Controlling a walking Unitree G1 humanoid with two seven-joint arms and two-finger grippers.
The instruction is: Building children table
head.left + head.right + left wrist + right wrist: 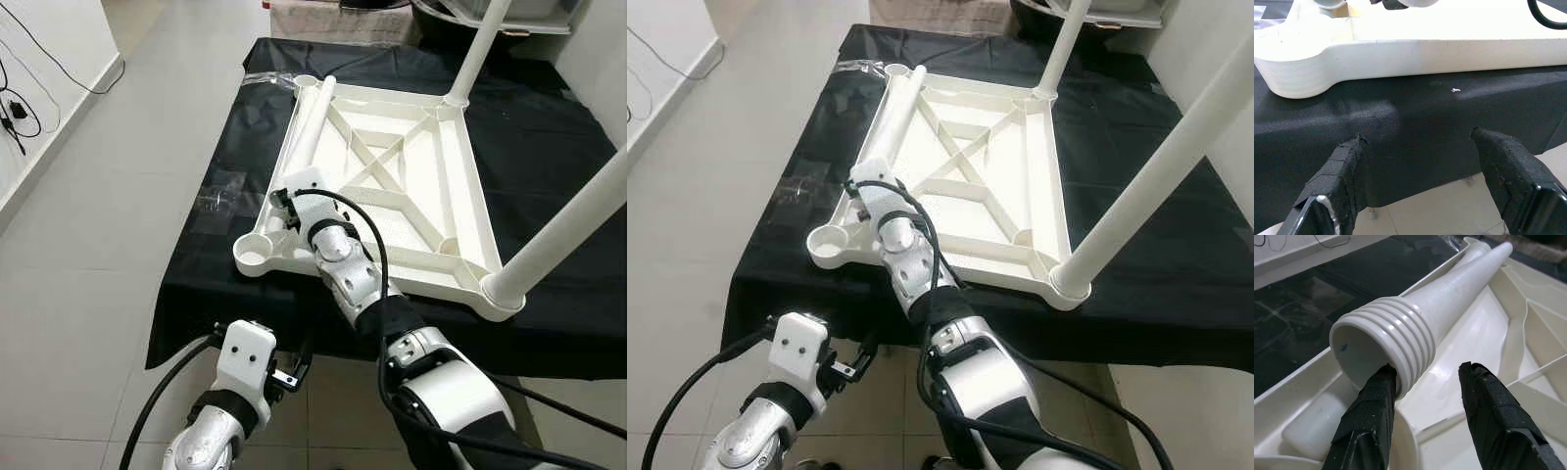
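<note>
Two legs (558, 230) upright, two legs (1449, 293) loose.

Beyond the right gripper (1425, 396), the two upright table legs (568, 227) are running off the frame's top and right edges, their upper ends unseen.

Right arm (364, 284) stretched forward from the lower middle of the head views toward the centre, wrist bent, black cable looping over it. Right gripper (1425, 396) with its two black fingers (1369, 416) spread wide apart, one touching a ribbed white rim. Left arm (230, 406) low in the bottom left corner, forearm raised a little. Left gripper (1422, 176) likewise parted, fingertips (1347, 164) hanging free, clasping nothing.
</note>
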